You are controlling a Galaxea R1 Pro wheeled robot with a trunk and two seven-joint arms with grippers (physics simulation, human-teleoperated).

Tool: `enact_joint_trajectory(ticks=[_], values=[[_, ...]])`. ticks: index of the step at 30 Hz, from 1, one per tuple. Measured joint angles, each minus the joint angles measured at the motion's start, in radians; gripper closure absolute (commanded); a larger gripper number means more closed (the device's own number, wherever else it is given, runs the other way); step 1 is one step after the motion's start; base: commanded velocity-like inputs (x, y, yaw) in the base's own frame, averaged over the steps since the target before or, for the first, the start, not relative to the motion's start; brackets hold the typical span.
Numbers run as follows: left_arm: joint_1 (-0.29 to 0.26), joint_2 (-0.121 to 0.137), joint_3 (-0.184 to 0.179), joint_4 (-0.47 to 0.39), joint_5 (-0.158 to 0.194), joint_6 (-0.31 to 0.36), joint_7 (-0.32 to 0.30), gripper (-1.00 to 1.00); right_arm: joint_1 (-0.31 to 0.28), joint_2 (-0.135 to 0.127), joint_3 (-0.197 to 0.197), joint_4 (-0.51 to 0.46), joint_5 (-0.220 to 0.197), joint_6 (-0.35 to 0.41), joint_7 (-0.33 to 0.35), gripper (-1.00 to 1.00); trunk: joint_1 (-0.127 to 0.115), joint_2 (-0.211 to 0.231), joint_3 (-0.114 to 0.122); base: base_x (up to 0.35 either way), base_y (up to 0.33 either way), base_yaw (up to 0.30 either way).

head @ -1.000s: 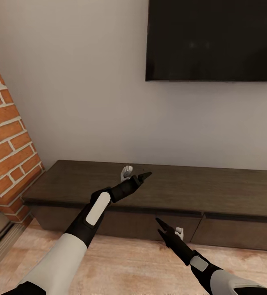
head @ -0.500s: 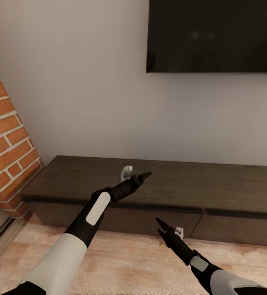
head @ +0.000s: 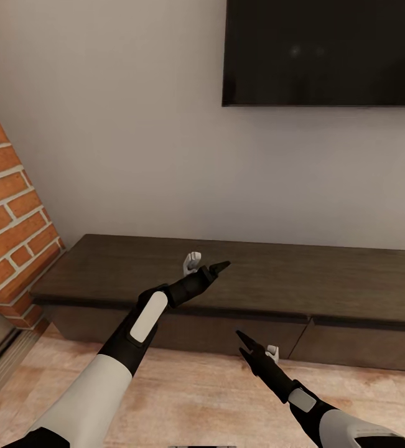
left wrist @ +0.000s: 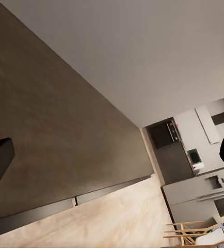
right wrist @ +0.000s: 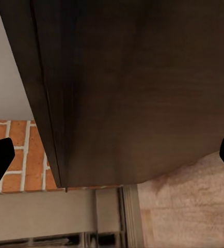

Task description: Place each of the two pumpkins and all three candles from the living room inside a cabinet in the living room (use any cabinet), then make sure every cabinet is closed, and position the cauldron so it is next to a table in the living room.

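The cabinet [head: 246, 292] sits low against the wall under the TV [head: 325, 53], fronts all closed, with brick [head: 9, 230] off to its left. The left gripper [head: 218, 267] hangs over the cabinet top, fingers spread wide and empty. The right gripper [head: 242, 345] is lower, by the cabinet front above the floor [head: 196, 398], also open and holding nothing.
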Motion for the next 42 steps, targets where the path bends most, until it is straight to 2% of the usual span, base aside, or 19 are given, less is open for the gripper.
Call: enact_joint_trajectory(ticks=[15,42], values=[[0.000,0.000,0.000,0.000,0.000,0.000,0.002,-1.00,0.000,0.001,0.000,0.000,0.000,0.000,0.000,-1.00,0.000,0.000,0.000,0.131,-0.034,0.000],[0.001,0.000,0.001,0.006,0.000,-0.001,0.006,-1.00,0.000,0.001,0.000,0.000,0.000,0.000,-0.005,-1.00,0.001,0.000,-0.004,0.007,-0.001,0.000]])
